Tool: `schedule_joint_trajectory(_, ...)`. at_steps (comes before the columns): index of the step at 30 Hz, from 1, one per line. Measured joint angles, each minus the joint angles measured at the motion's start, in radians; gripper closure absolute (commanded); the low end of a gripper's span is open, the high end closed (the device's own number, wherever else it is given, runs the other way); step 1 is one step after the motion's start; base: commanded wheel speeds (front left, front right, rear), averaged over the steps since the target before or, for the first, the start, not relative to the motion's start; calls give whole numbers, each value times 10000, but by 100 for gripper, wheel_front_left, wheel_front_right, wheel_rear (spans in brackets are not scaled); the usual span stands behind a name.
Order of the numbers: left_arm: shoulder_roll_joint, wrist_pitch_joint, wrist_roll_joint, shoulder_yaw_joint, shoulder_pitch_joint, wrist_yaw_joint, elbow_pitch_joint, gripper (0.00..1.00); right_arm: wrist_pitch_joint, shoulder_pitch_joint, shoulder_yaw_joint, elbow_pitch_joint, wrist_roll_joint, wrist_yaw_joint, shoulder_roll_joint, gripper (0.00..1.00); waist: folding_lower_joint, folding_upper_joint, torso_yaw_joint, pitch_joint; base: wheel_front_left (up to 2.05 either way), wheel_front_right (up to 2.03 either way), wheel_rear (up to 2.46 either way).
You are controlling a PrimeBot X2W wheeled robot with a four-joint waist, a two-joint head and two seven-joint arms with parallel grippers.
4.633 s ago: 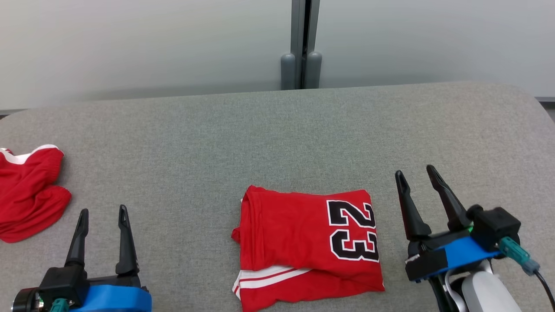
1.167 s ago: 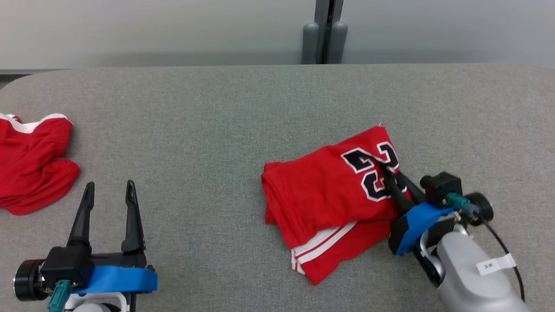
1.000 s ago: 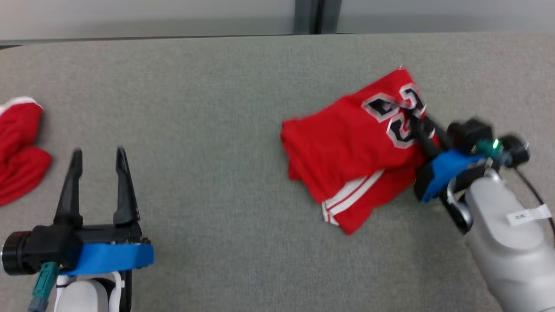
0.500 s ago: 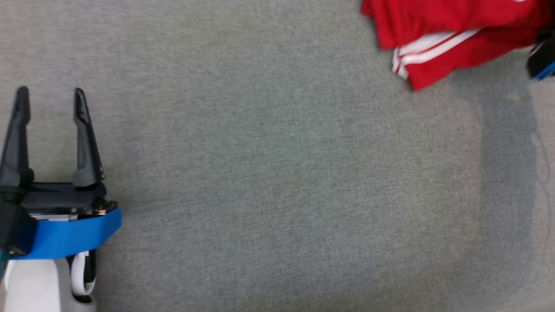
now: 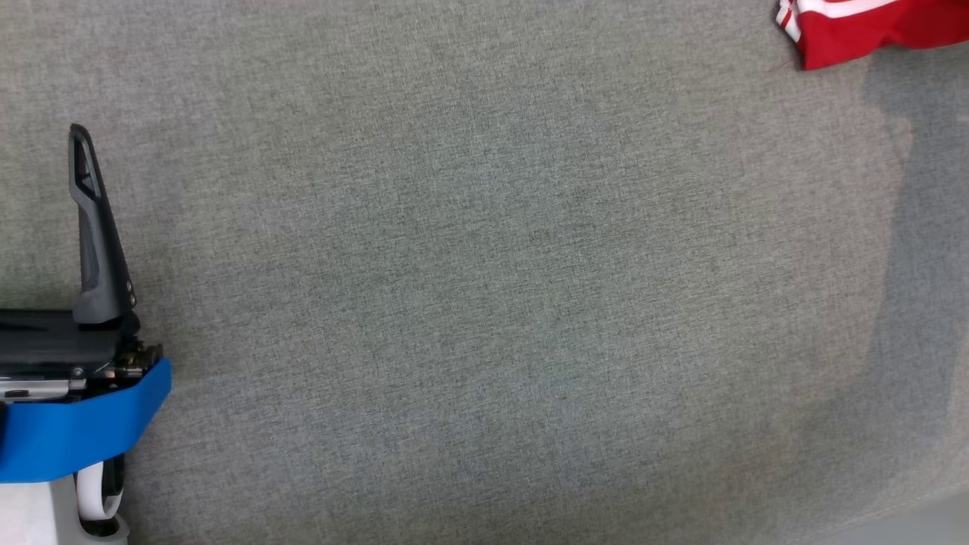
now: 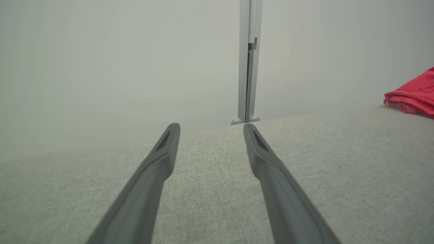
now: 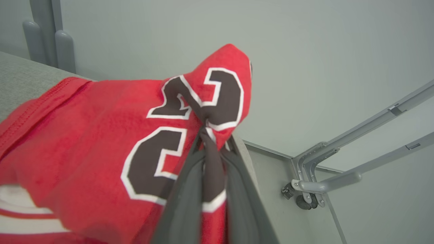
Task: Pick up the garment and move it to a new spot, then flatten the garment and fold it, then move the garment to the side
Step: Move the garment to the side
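The folded red garment (image 7: 84, 142), with black white-edged numerals and white stripes, lies near the right edge of the grey worktop (image 5: 484, 272), its numbered corner bunched upward.

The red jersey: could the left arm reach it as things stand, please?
Probably not. The red jersey lies far across from the open left gripper, and the right gripper is shut on it, though nothing blocks the grey surface between.

The folded red garment (image 7: 84, 142), earlier flat at the front middle of the bench (image 7: 20, 78), now sits by the bench's right edge, numbered corner lifted. The right gripper (image 7: 212, 135), earlier open beside it, now pinches that corner.
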Motion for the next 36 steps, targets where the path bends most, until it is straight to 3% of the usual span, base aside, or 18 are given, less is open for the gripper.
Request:
schedule_joint_trajectory(4, 29, 0, -10, 17, 0, 0, -104, 0, 42, -407, 316, 449, -125, 0, -23, 100, 0, 0, 25, 159, 0, 0, 0)
schedule_joint_trajectory(5, 27, 0, -13, 25, 0, 0, -104, 0, 38, -506, 337, 571, -130, 0, -27, 85, 0, -1, 51, 182, 0, 0, 0)
schedule_joint_trajectory(6, 25, -2, -25, 40, 0, 0, -104, 0, 36, -611, 351, 719, -192, 0, -25, 0, -1, -1, 75, 199, 0, 0, 0)
schedule_joint_trajectory(13, -121, -2, -105, 100, 2, 0, 127, 0, -194, -1150, 190, 1440, -740, 0, 4, 0, 1, 0, 350, -20, 0, 0, 0)
schedule_joint_trajectory(18, -385, 0, -198, 171, 85, 8, 570, 0, -307, -1058, -169, 1262, -1164, 0, 336, 0, 0, 0, 644, -716, 0, 0, 0)
schedule_joint_trajectory(27, -907, 2, -366, 497, 922, 15, 1601, 0, -322, 1260, -978, -1685, -1438, -2, 1615, 0, -3, -3, 1198, -2579, 0, 0, 0)
schedule_joint_trajectory(36, -1273, 2, -441, 671, 2008, 15, 2554, 0, -326, 4169, -629, -3580, -1035, 0, 3033, 0, -4, -4, 1546, -4563, 0, 0, 0)
